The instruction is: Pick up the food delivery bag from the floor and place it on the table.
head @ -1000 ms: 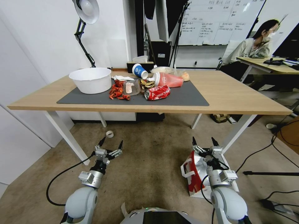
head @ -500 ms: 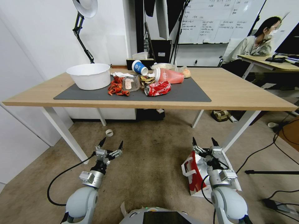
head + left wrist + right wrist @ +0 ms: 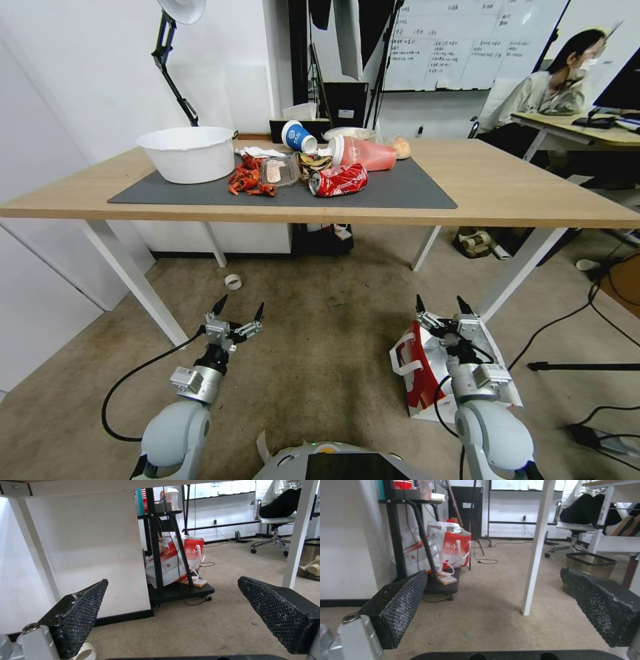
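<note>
Both pincers hang low over the floor [image 3: 320, 347] with their black tips spread wide and nothing between them. Right pincer [image 3: 443, 309] sits in the lower right of the frame, directly above the food delivery bag [image 3: 427, 363], its wrist and arm covering the middle of the bag; whether it touches the bag cannot be told. Left pincer [image 3: 237, 309] is in the lower left of the frame over bare carpet, well apart from the bag.

That bag lies on the floor in the lower right, red side and white strap handle facing the middle of the frame, silver foil lining showing at its top. It rests just in front of the counter's near right leg, below the counter's front edge.

Across the upper half of the frame runs the counter [image 3: 533, 193], light wood on white legs, carrying a dark grey mat [image 3: 413, 190]. On the mat, toward its left end, stands a white bowl [image 3: 187, 153]; near the centre lie red scraps [image 3: 247, 181], a clear tray [image 3: 280, 172], a crushed red can [image 3: 338, 180], a tipped blue-and-white cup [image 3: 298, 136] and a tipped pinkish cup [image 3: 363, 155].

On the floor under the counter's left part lies a small white ring [image 3: 233, 281]. Black cables [image 3: 567, 313] trail over the carpet at the right edge.

In each wrist view the two mesh-faced fingers [image 3: 80, 612] [image 3: 403, 600] stand far apart with open carpet between them.
</note>
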Robot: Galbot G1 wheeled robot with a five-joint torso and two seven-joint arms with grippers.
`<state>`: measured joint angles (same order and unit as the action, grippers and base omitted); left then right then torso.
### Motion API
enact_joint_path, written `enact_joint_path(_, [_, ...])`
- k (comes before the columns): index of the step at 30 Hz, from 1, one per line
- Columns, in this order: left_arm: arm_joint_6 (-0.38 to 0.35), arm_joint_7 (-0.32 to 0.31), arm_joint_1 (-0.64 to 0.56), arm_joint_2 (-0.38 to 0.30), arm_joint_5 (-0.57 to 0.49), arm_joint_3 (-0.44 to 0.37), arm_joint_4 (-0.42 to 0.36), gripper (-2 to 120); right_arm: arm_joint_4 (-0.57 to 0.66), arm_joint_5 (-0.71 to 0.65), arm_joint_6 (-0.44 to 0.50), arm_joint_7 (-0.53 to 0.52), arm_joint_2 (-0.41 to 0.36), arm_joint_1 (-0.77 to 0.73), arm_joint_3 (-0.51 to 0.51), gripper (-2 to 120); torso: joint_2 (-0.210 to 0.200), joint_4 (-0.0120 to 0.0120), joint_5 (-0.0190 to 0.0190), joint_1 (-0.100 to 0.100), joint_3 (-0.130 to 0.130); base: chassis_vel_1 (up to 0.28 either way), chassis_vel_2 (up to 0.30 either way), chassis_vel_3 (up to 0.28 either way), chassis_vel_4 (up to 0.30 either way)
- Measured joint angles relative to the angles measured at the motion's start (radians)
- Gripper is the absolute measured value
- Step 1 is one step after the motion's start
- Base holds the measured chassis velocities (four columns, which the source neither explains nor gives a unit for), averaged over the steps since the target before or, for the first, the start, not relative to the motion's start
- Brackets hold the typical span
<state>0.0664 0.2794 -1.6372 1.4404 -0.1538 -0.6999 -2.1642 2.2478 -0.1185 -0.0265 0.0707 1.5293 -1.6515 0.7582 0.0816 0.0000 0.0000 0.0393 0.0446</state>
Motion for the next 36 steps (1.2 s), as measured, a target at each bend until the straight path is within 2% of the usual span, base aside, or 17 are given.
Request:
enact_joint_path(9, [0.001,0.000,-0.001,0.000,0.000,-0.001,0.000,100,0.001,-0.002,-0.001,0.000,-0.004,0.000,0.007,100,-0.030,0.0000,0.0001,-0.001,-0.030,0.000,0.000,0.000,0.000])
enact_joint_path(11, [0.001,0.000,-0.001,0.001,0.000,0.000,0.000,100,0.000,-0.002,-0.001,0.000,-0.001,0.002,0.017,100,-0.042,-0.0001,0.0001,0.000,-0.043,0.000,0.000,0.000,0.000])
enact_joint_path(21, [0.002,0.001,0.000,-0.002,0.000,0.000,0.003,100,-0.006,-0.003,-0.001,0.000,-0.002,0.004,0.025,100,-0.052,0.0000,0.0001,-0.005,-0.045,0.000,0.000,0.000,0.000])
enact_joint_path(26, [0.033,0.000,0.009,-0.005,-0.024,0.001,0.022,100,-0.010,-0.003,-0.001,0.001,-0.005,0.005,0.024,100,-0.051,-0.0002,-0.0001,-0.006,-0.045,0.000,0.000,0.000,0.000])
enact_joint_path(31, [0.065,-0.005,0.010,-0.010,-0.028,-0.001,0.028,100,-0.010,-0.006,-0.011,-0.020,-0.023,0.007,0.024,100,-0.051,-0.0001,0.0000,-0.006,-0.045,0.000,0.000,0.000,0.000])
enact_joint_path(36, [0.072,-0.038,0.013,-0.026,-0.072,0.000,0.029,100,0.002,-0.026,-0.073,-0.051,-0.071,0.012,0.044,100,-0.050,0.0000,0.0000,-0.006,-0.045,0.000,0.000,0.000,0.000])
